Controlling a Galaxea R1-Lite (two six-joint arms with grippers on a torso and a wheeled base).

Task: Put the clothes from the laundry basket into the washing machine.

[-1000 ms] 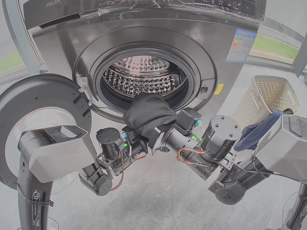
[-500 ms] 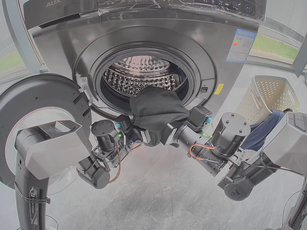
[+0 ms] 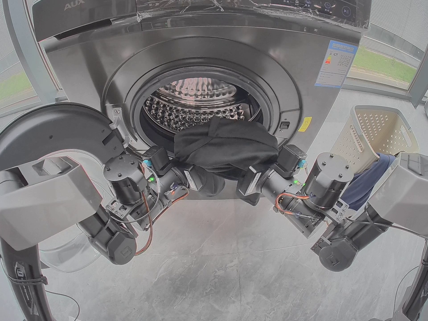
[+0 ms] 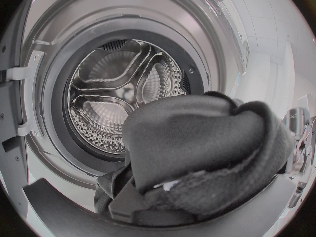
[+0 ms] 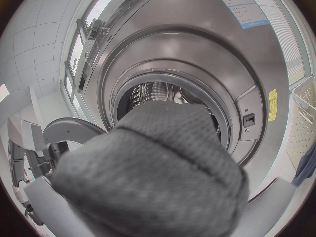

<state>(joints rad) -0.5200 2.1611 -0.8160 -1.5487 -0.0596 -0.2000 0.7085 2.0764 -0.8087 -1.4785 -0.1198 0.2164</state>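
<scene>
- The black garment (image 3: 227, 146) lies bunched across both grippers, right at the lower lip of the washer's (image 3: 200, 50) opening. Its far edge reaches over the door seal, but most of it is outside the drum (image 3: 196, 103).
- In the left wrist view the garment (image 4: 197, 142) sits in front of the opening's lower right part. What we see of the drum (image 4: 108, 106) behind it holds no clothes.
- We judge the task to be at an early stage: this piece is at the mouth but not yet in, and nothing else is loaded as far as we can see.
- A blue garment (image 3: 363, 183) hangs over the rim of the basket (image 3: 379, 132), which stands to the right of the washer, so at least one more piece is left to move.
- The left gripper (image 3: 201, 181) and the right gripper (image 3: 250, 184) sit close together just below the opening, each under one end of the black garment.
- Both are nearly closed, with the cloth pinched between their jaws.
- Both arms reach forward low in front of the washer and angle inward, so the wrists come together under the load.
- The door (image 3: 53, 130) is swung wide open to the left of the opening, leaving the way in free.
</scene>
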